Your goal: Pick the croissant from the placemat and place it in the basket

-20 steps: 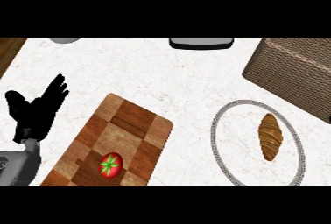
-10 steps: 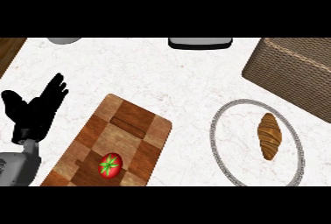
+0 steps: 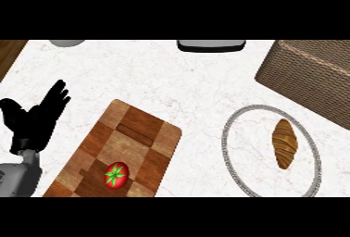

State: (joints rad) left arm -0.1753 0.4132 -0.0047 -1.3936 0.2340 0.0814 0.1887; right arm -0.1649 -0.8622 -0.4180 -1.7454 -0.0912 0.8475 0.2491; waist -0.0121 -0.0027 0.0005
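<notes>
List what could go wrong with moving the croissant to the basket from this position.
1. Only the left robot hand shows, open at the left edge, far from the croissant; reaching across could sweep the tomato off the cutting board.
2. The basket is cut off by the view's edge, so its opening is hard to judge.

A kitchen is indicated by a white marble counter (image 3: 171,78), on which a wooden cutting board (image 3: 130,139), a tomato (image 3: 115,174) and a croissant (image 3: 284,142) at three o'clock are laid.

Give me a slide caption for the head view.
Croissant lies on a round placemat beside the basket; left hand rests open.
</notes>
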